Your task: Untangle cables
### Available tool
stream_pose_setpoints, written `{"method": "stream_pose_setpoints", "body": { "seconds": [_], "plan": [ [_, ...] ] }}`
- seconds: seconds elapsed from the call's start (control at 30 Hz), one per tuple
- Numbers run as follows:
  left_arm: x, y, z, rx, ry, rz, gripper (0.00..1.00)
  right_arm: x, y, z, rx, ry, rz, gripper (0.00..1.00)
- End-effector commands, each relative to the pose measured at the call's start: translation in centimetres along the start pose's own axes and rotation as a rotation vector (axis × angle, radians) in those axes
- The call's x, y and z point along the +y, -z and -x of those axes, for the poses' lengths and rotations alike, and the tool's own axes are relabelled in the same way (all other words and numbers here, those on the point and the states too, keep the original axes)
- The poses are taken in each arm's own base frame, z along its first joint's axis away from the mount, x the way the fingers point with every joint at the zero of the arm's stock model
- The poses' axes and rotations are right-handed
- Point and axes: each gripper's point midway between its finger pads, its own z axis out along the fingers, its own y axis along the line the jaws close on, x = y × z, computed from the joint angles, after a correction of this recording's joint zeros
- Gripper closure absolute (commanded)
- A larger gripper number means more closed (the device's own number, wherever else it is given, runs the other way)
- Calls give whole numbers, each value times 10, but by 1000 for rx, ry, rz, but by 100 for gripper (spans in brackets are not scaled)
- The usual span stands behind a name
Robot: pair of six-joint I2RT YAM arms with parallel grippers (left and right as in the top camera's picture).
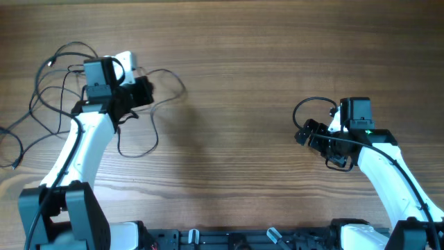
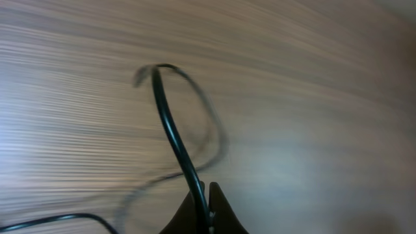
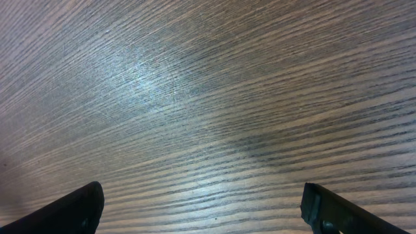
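Observation:
The cables (image 1: 43,97) lie in loose, overlapping black loops at the table's left side, under and around my left arm. One thin loop (image 1: 173,83) curves out to the right of my left gripper (image 1: 146,90). In the left wrist view that gripper (image 2: 207,198) is shut on one black cable (image 2: 170,130), which rises from between the fingertips and bends over in a loop above the wood. A second strand (image 2: 52,221) crosses the lower left corner. My right gripper (image 1: 307,132) is far from the cables, and in its wrist view it (image 3: 205,205) stands open over bare wood.
The wooden table (image 1: 236,62) stretches between the two arms. A thicker black cord (image 1: 309,104) loops from the right wrist's camera; it belongs to the arm. Cable ends trail toward the left edge (image 1: 8,139). The arm bases sit along the front edge.

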Motion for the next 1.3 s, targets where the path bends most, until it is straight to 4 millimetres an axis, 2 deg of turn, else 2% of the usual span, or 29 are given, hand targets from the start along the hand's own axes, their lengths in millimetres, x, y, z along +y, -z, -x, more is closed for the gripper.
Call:
{"method": "stream_pose_setpoints", "body": {
  "seconds": [0.0,0.07,0.17,0.23,0.37,0.53,0.6,0.67,0.77,0.8,0.83,0.87,0.97,1.0,1.03,1.1,1.17,1.27],
  "plan": [
    [-30,-6,-26,109,8,-129,96,0,1,0,-7,4,-2,0],
    [-11,-7,-32,126,24,-13,96,0,1,0,-7,4,-2,0],
    [59,7,-27,41,222,390,96,0,1,0,-8,4,-2,0],
    [81,16,-18,-32,314,494,96,1,1,0,-10,5,0,0],
    [91,19,4,-157,454,481,96,3,1,4,-25,9,8,0],
    [97,7,32,-299,558,446,96,2,1,4,-25,9,7,0],
    [100,-5,34,-310,568,437,96,2,0,4,-25,9,7,0],
    [107,-21,27,-284,567,446,94,3,0,4,-26,9,8,0],
    [113,-26,28,-288,533,458,94,3,0,4,-25,9,8,0],
    [114,-23,40,-324,476,453,82,2,0,4,-24,9,8,0],
    [111,-17,52,-352,449,438,22,2,0,3,-23,9,7,0],
    [100,-3,69,-381,404,419,0,2,0,3,-24,8,7,0],
    [72,39,97,-434,337,388,0,3,0,4,-25,7,8,0],
    [64,54,101,-448,317,389,0,3,0,4,-24,6,8,0],
    [64,80,100,-477,309,442,0,2,0,3,-23,6,7,0],
    [88,126,92,-549,348,667,0,1,0,1,-16,4,3,0],
    [115,152,76,-568,403,856,0,1,0,1,-14,6,2,0],
    [139,143,51,-467,431,911,0,2,0,3,-23,8,7,0]
  ]
}}
